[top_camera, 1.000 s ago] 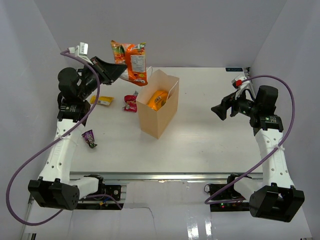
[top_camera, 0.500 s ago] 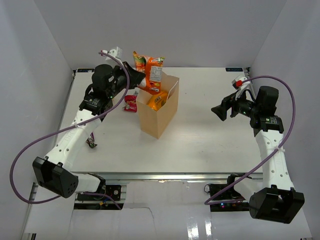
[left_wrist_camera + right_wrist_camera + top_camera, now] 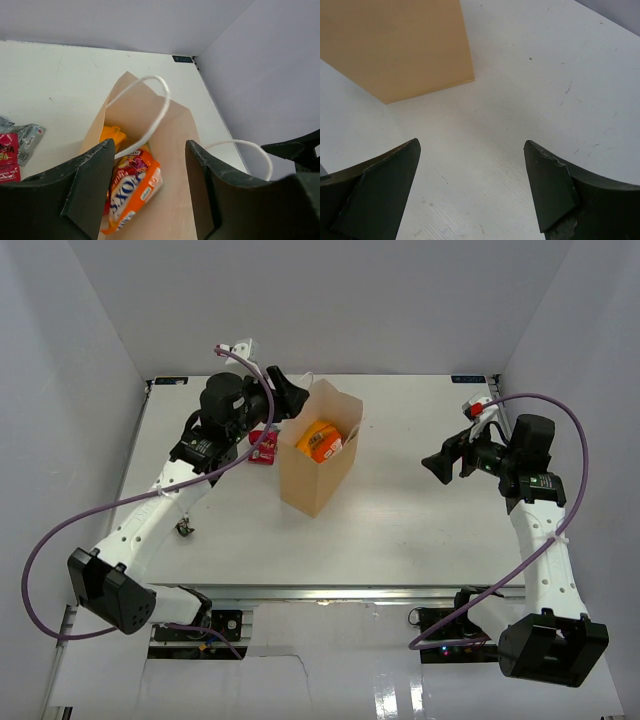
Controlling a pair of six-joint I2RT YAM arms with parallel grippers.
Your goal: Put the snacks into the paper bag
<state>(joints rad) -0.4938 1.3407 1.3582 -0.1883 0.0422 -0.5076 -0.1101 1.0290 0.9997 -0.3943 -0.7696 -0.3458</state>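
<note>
The tan paper bag [image 3: 312,478] stands upright mid-table, its mouth open. A large orange snack bag [image 3: 322,443] lies inside it, on a yellow pack [image 3: 112,136]. My left gripper [image 3: 291,399] hovers open at the bag's back left rim. In the left wrist view that gripper [image 3: 150,150] looks down into the paper bag [image 3: 175,170], with the orange snack bag [image 3: 131,189] lying free below the jaws. Red wrappers [image 3: 262,446] lie left of the bag, and a dark purple packet [image 3: 185,528] lies further left. My right gripper [image 3: 436,466] hangs open and empty to the right.
A white cord handle [image 3: 152,97] arches over the bag's mouth close to my left fingers. In the right wrist view the paper bag's side [image 3: 410,45] fills the upper left, with bare white table [image 3: 530,85] below my right gripper [image 3: 470,147]. Grey walls enclose the table.
My left arm carried the orange snack bag from the back left to over the paper bag and opened. The bag now lies inside. The right arm has not moved.
</note>
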